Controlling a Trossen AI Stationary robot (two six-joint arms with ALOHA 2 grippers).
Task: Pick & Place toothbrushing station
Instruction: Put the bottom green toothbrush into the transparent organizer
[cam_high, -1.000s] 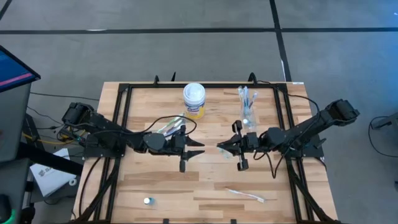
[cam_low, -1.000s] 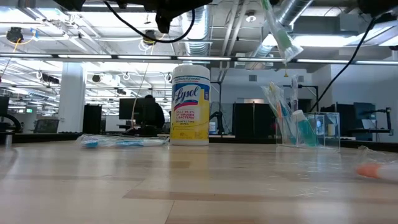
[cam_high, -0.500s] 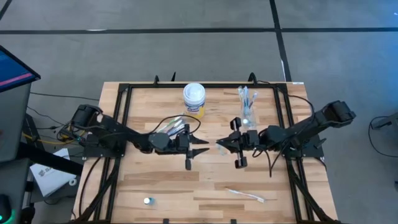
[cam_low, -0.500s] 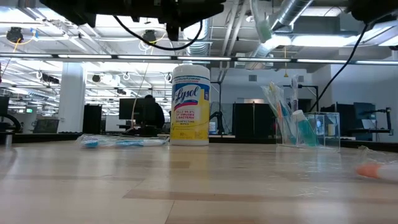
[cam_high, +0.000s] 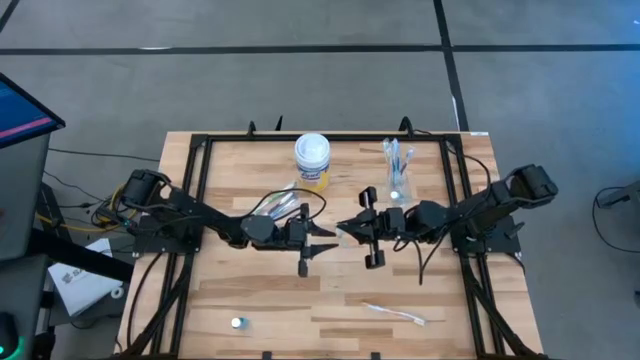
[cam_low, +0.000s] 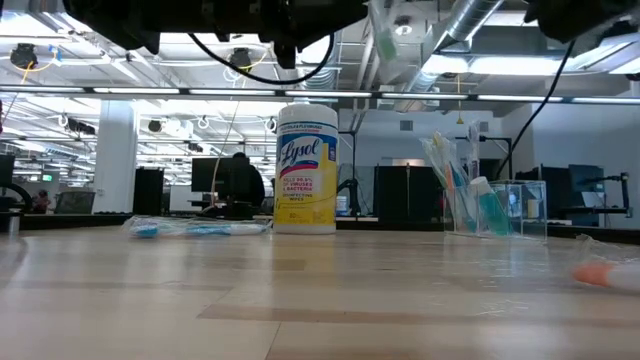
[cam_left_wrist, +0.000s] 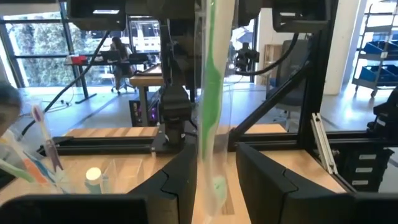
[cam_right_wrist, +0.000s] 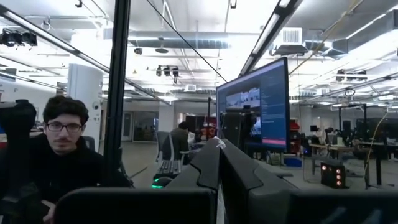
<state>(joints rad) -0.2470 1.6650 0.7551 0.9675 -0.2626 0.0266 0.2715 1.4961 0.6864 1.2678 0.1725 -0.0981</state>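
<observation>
Here, a green toothbrush (cam_left_wrist: 210, 93) in a clear wrapper hangs in the air above the middle of the table (cam_high: 330, 300), between the two grippers, which meet tip to tip. The right gripper (cam_high: 345, 232) is clenched on one end of it. In the left wrist view the brush runs down between the left gripper's (cam_high: 326, 233) two dark fingers (cam_left_wrist: 180, 177), which stand partly apart on either side of the wrapper; whether they press it cannot be told. In the low view the brush (cam_low: 383, 38) shows high above the tabletop, tilted.

Toward the back right of the table stands a clear cup (cam_high: 397, 165) holding several toothbrushes, with a small white-capped bottle at its front. Several wrapped toothbrushes lie beside the left arm, and one more (cam_high: 393, 313) lies near the front edge. A small round object (cam_high: 237, 323) sits at the front left; what it is cannot be told.

A yellow-labelled canister (cam_high: 312, 161) with a white lid stands at the back centre. Beyond the table, the right wrist view shows a person (cam_right_wrist: 59, 158) in dark clothing.
</observation>
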